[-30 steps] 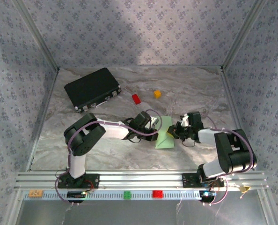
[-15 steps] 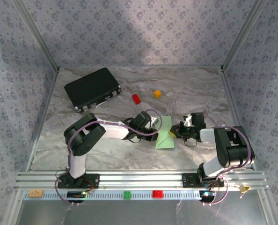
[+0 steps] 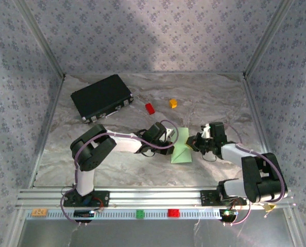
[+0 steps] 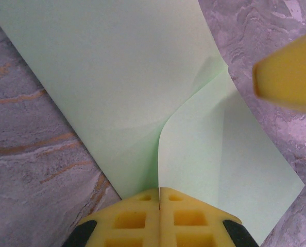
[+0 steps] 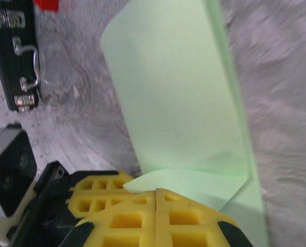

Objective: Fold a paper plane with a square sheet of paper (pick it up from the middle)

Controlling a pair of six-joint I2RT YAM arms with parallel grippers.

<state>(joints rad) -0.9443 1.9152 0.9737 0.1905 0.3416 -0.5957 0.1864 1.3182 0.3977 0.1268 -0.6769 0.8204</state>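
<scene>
The pale green square sheet of paper (image 3: 182, 150) lies part-folded on the table (image 3: 127, 167), towards the front. The left hand (image 4: 159, 194) is shut tight at its left edge with a lifted flap running into the finger seam, and the right hand (image 5: 156, 194) is shut just as tight at the right edge; whether either truly nips paper I cannot tell. It looks like a crease being set, so one hand should pin the sheet while the other presses along the fold, edges kept matched. The black case (image 3: 101, 96), red block (image 3: 150, 108) and yellow block (image 3: 173, 103) sit well back, so only the hands crowd each other.
</scene>
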